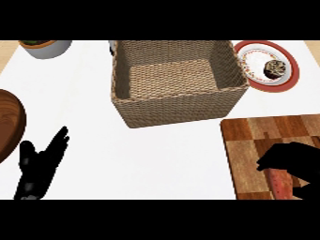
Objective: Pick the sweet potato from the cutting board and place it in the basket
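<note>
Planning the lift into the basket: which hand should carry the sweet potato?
Right. The right hand is already curled over the sweet potato on the cutting board, beside the basket. The left hand rests open at far left.

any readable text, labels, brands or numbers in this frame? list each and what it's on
None readable.
Square woven wicker basket: weave only, no label.
Striped wooden cutting board: bare wood grain.
Red-rimmed round plate: speckled rim pattern, no letters.
Grey pot at the top left: no marking visible.
</note>
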You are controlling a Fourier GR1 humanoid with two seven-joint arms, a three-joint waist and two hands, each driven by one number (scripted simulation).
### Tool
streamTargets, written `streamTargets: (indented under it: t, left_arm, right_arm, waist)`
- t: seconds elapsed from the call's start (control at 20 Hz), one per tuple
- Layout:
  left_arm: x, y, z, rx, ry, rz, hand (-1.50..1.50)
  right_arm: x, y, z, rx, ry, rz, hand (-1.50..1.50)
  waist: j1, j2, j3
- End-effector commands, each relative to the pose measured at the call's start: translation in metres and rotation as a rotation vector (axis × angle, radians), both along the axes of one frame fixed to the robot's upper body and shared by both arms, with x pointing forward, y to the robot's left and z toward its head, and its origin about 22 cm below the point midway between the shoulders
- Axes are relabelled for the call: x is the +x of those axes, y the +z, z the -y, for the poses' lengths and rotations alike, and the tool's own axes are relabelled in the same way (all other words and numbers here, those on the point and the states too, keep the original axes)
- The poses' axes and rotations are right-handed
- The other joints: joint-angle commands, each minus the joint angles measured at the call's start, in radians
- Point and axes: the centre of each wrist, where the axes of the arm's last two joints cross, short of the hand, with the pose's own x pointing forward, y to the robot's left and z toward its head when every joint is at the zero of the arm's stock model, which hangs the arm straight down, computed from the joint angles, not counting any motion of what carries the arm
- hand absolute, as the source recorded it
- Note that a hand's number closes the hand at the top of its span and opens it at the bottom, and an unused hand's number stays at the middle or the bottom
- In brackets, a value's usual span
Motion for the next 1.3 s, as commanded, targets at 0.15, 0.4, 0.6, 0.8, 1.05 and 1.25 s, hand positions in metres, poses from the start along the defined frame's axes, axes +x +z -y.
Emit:
streamTargets:
  t: [0.15,0.4,0.6,0.8,1.05,1.25]
  left_arm:
    - [0.0,-0.017,-0.007,-0.006,0.028,-0.097,0.0]
    - [-0.014,-0.01,-0.019,-0.017,0.001,-0.098,0.0]
    - [-0.021,-0.021,0.001,-0.012,0.011,-0.102,0.0]
    - [-0.013,-0.009,-0.003,0.01,0.018,-0.057,0.0]
    - [-0.012,-0.011,-0.001,-0.002,0.017,-0.072,0.0]
    - [-0.012,-0.009,0.004,-0.019,0.003,-0.062,0.0]
  right_arm:
    - [-0.009,0.001,0.014,-0.012,0.105,0.125,1.5]
    - [0.0,-0.015,0.001,-0.007,0.114,0.133,1.5]
    - [-0.008,-0.025,-0.103,0.039,-0.057,0.193,1.5]
    - [-0.012,-0.035,-0.148,0.054,-0.228,0.194,1.5]
    - [-0.02,-0.008,-0.228,0.174,-0.401,0.302,1.5]
    - [-0.033,0.007,-0.228,0.518,-0.579,0.247,1.5]
  waist:
    - [-0.009,0.008,-0.009]
    - [0.002,0.008,-0.009]
    - [0.0,0.002,-0.013]
    - [-0.001,-0.001,-0.016]
    - [-0.007,-0.001,-0.014]
    - [0.003,0.009,0.003]
